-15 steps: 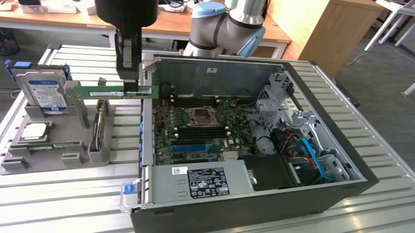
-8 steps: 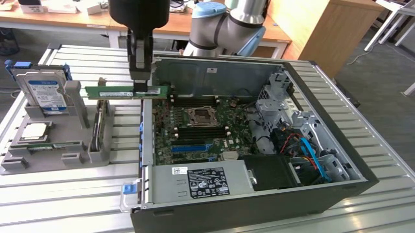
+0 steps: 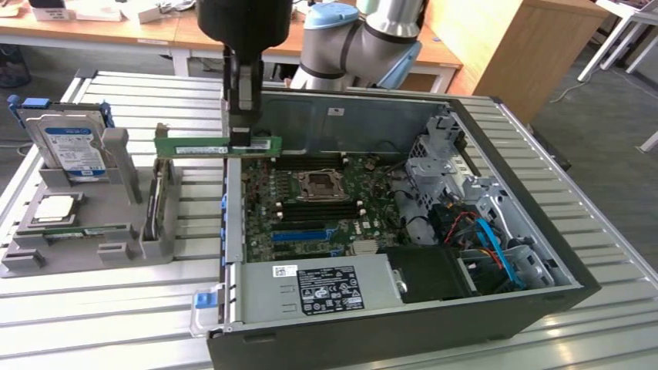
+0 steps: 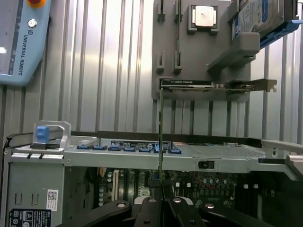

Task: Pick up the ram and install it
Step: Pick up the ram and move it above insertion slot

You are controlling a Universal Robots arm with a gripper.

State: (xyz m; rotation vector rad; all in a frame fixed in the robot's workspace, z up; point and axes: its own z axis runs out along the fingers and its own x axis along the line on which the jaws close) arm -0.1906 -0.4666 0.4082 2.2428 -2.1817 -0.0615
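Note:
The ram (image 3: 200, 147), a thin green stick with a pale label, hangs level in the air above the open computer case's wall on the exterior view's left. My gripper (image 3: 240, 142) comes straight down from above and is shut on the stick near one end. In the wrist view the ram (image 4: 161, 132) shows edge-on as a thin line running out from between the black fingers (image 4: 150, 204) of the gripper (image 4: 161, 191). The long black motherboard slots (image 3: 308, 212) lie lower, inside the case, beside the processor socket (image 3: 320, 183).
The open computer case (image 3: 535, 308) holds the motherboard, a blue slot (image 3: 303, 231), the power supply (image 3: 319, 289) and drive cages (image 3: 442, 166). A grey fixture (image 3: 92, 231) on the exterior view's left carries a hard drive (image 3: 72, 142) and a processor (image 3: 57, 208). A teach pendant (image 4: 19, 42) lies on the slatted table.

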